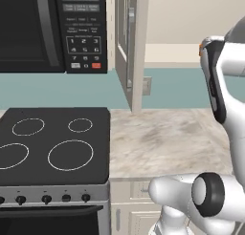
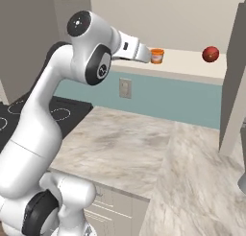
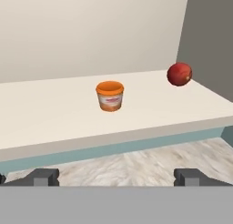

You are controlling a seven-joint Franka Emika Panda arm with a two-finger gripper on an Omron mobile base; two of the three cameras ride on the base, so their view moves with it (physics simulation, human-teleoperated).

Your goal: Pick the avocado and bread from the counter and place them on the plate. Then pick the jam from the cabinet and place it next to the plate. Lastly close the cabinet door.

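The arm is raised toward the open cabinet [image 2: 192, 19], so the step in hand looks like the jam pick. The gripper [image 3: 116, 176] has its fingertips [image 3: 43, 176] spread wide with nothing between them, hanging in front of the cabinet's shelf [image 3: 59, 114] and above the counter [image 2: 144, 148].

Everything is best placed against the orange tub [image 3: 109, 96], the small lidded pot standing upright on the shelf. That tub is the jam; a red, round fruit sits on the same shelf well to the right of the tub and a little farther back, close to the cabinet's grey side wall [image 3: 209, 36]. In the hand view the tub lies nearly dead ahead between the fingertips (the right target), while the fruit is off toward the upper right.

To do this step well, the robot should keep the tub centred between the spread fingers and go forward. The approach should stay level with the shelf, clear of its front lip. The side wall is well clear of the jam, so the fingers have room on both sides. The tub stands upright and tapers, so closing across its sides should keep it from squirting out. The cabinet door [image 1: 128, 48] stands open, edge-on, to the left of the tub.
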